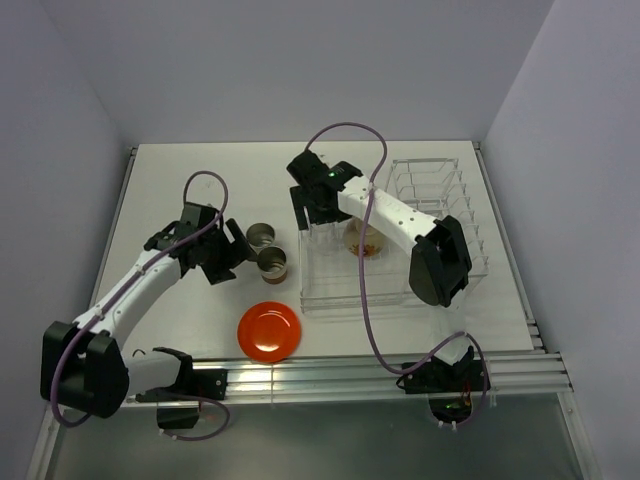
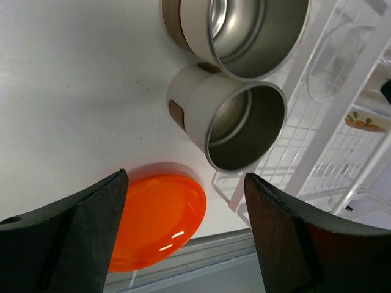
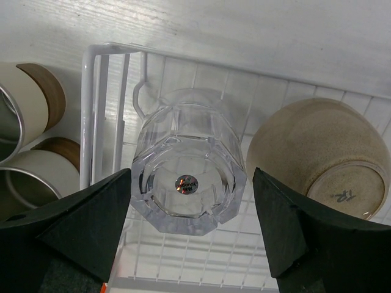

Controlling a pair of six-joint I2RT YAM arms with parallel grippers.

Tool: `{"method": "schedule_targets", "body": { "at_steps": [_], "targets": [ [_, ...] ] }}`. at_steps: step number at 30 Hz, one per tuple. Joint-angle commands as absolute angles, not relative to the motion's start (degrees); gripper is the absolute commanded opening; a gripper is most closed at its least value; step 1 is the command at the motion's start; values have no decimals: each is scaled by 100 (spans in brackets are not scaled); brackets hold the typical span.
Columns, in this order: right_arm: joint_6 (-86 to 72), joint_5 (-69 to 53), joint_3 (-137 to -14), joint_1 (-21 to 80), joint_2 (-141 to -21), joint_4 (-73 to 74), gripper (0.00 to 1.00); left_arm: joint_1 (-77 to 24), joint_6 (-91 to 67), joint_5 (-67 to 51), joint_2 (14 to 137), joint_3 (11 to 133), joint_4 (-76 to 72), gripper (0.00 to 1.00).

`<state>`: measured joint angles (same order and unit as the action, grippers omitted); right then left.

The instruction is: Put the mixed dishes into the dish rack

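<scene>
My right gripper (image 1: 313,215) (image 3: 192,177) is open, its fingers either side of the clear glass (image 3: 186,162), which stands upside down in the far-left corner of the dish rack (image 1: 445,190) (image 3: 91,116). The beige bowl (image 3: 314,152) (image 1: 365,240) lies tilted in the basket to the right of the glass. My left gripper (image 1: 230,258) (image 2: 185,183) is open and empty, just left of the two cups (image 1: 262,237) (image 1: 272,262) (image 2: 235,125), which stand on the table by the rack's left edge. The orange-red plate (image 1: 269,330) (image 2: 156,217) lies flat near the front edge.
The rack's tall plate slots (image 1: 455,215) run along its right side. White walls close the table in at the back and sides. A metal rail (image 1: 350,370) runs along the front edge. The right arm reaches across the rack's basket.
</scene>
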<state>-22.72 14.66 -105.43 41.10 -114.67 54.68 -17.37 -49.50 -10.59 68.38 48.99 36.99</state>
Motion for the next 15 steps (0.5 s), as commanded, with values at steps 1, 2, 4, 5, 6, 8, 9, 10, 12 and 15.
{"method": "schedule_targets", "body": {
  "at_steps": [1,2,4,5,6,8,9,10,12,15],
  "targets": [
    [-2215,1468,-10793,4052,-11180,5352,87,-1714,-4790,-1081,7118,5168,3156,82],
    [-2224,1468,-10776,4052,-11145,5353,87,-1714,-4799,-1142,7241,5168,3103,81],
    [-2232,1450,-10653,4060,-10952,5300,87,-1714,-4781,-1160,7347,5185,2998,79],
    [-2241,1433,-10609,4052,-10873,5265,87,-1714,-4781,-1143,7469,5194,2988,79],
    [-2250,1441,-10495,4052,-10681,5230,87,-1714,-4790,-1116,7523,5220,2971,79],
    [-2285,1459,-10363,4078,-10460,5177,87,-1714,-4790,-1125,7689,5221,2866,79],
    [-2303,1459,-10232,4104,-10224,5151,87,-1714,-4799,-1151,7743,5221,2813,78],
    [-2311,1459,-10178,4104,-10100,5124,87,-1714,-4799,-1169,7804,5229,2760,78],
    [-2373,1538,-10038,4192,-9740,5150,87,-1714,-4808,-1186,8050,5265,2672,75],
    [-2443,1608,-9801,4341,-9196,5098,87,-1723,-4825,-1248,8358,5265,2479,70]
  ]
}}
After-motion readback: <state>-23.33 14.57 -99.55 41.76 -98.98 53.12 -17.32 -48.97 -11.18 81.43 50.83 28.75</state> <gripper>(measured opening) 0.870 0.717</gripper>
